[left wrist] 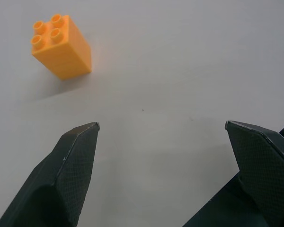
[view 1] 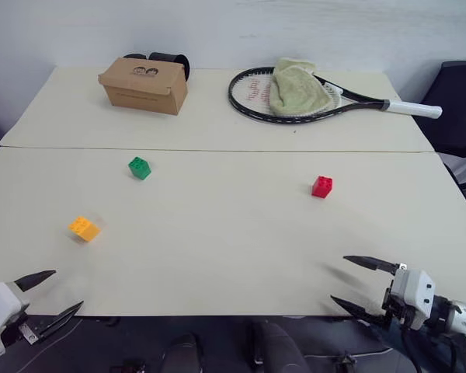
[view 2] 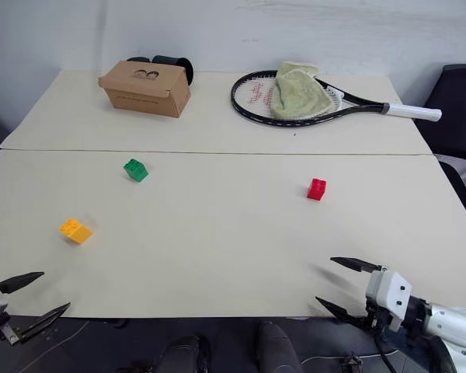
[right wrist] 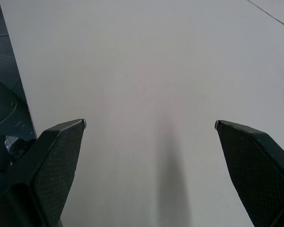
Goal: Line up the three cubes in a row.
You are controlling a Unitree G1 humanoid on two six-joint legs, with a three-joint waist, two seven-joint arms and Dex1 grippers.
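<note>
Three studded cubes lie apart on the cream table [view 1: 217,249]: a green cube [view 1: 140,168] at the left middle, a red cube [view 1: 321,186] at the right middle, and an orange-yellow cube [view 1: 84,228] nearer the front left. My left gripper [view 1: 58,291] hovers open at the front left edge, a little short of the orange-yellow cube [left wrist: 61,46]. Over the front right edge my right gripper [view 1: 348,281] stands open and empty, well short of the red cube.
At the back left stands a brown cardboard box [view 1: 145,85] with a black object [view 1: 169,61] behind it. A tennis racket [view 1: 295,97] with a green towel [view 1: 297,88] on it lies at the back right. A seam [view 1: 217,150] crosses the table.
</note>
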